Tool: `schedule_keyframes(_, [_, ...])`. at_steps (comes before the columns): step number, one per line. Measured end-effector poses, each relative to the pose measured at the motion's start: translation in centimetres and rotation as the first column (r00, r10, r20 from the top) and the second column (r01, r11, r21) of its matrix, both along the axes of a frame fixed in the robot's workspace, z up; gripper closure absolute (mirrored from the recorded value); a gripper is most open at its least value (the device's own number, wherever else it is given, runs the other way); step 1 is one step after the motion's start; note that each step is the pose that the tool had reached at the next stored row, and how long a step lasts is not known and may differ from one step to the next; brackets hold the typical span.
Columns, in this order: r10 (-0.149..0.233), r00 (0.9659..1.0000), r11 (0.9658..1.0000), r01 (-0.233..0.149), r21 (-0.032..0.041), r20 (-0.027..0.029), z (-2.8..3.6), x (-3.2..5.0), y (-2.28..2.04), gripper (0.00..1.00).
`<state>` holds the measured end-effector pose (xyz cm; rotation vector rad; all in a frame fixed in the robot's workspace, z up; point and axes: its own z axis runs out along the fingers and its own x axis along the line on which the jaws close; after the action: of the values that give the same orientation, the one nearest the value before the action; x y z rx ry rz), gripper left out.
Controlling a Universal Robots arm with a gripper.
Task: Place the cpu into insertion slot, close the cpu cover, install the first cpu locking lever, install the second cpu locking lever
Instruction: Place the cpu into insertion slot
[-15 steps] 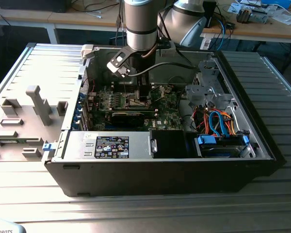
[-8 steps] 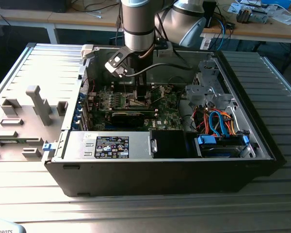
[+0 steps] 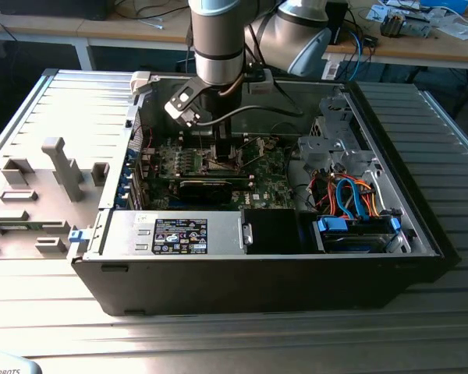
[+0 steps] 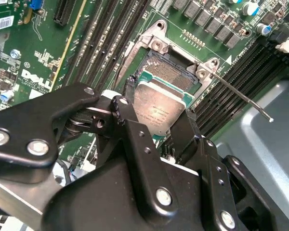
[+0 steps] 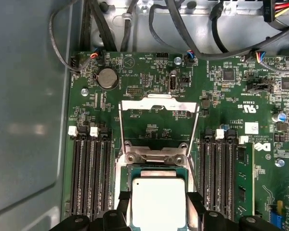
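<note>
1. Claw [image 4: 156, 109] is clamped narrow on the cpu [image 4: 160, 107], one finger [image 4: 129, 98] on each of two opposite edges. Silver top faces the cams in both wrist views.
2. Exterior view: arm [image 3: 218, 47] drops in at upper centre of frame into the open pc case [image 3: 257, 269]. Claw tip is mid-frame, over the green board [image 3: 274, 173].
3. Cpu hangs over the insertion slot [image 4: 169, 72] but doesn't cover it. A strip of tan contact field shows past one edge in the second wrist view. Chip looks tilted rel. to the slot; can't tell if any edge touches yet.
4. Cpu cover [image 5: 159, 102] is flipped open, standing just beyond the slot. One locking lever [image 4: 241, 97] is swung out, free.
5. Risk A: chip lands skewed or offset and rides on the frame edge, crushing contacts. Cause: letting go before it's square and centred over the field.
6. Risk B: wrong rotation. Corner marks and notches aren't readable here, so alignment is unconfirmed; pushing down would damage slot or chip.
7. Risk C: fingers reach below the chip's edges, so prob. they meet the slot frame before the chip seats. Opening wide could also knock the black memory slots [image 5: 89, 178] near each side.
8. Risk D: a nudge to the open cover tips it onto the claw or chip.
9. Risk E: grip is on thin edges only, so a slip drops the chip corner-first onto the contacts.
</note>
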<state>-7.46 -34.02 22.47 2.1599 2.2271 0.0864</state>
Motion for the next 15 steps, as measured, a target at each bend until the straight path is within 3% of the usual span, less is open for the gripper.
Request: schedule_keyframes(15, [-0.002,1.0000,1.0000,0.002,0.0010,0.0000,-0.88,0.00,0.03,0.46])
